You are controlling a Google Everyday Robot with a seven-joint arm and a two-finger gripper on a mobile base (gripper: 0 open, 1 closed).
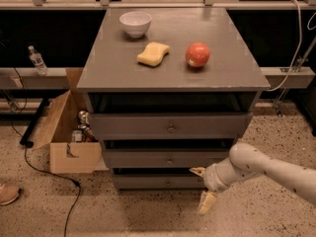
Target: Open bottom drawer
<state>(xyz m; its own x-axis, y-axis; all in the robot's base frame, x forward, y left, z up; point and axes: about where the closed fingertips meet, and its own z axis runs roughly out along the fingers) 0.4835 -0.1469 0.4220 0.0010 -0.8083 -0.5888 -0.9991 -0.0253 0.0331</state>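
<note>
On top of the grey cabinet [173,78] stand a white bowl [135,22] at the rear left, a yellow sponge [153,53] at centre and a red apple [197,55] to its right, all apart from one another. Left of the cabinet: an open cardboard box [69,152] against its side, a water bottle [37,60] further back, a black cable [49,177] on the floor. The bottom drawer [153,181], lowest of the cabinet's three, shows no interior. Nothing lies before its front except the gripper [202,186], at the front's right end. The white arm [266,168] enters from the cabinet's lower right, held low and reaching leftward. Fingers [208,201] are spread, grasping nothing.
</note>
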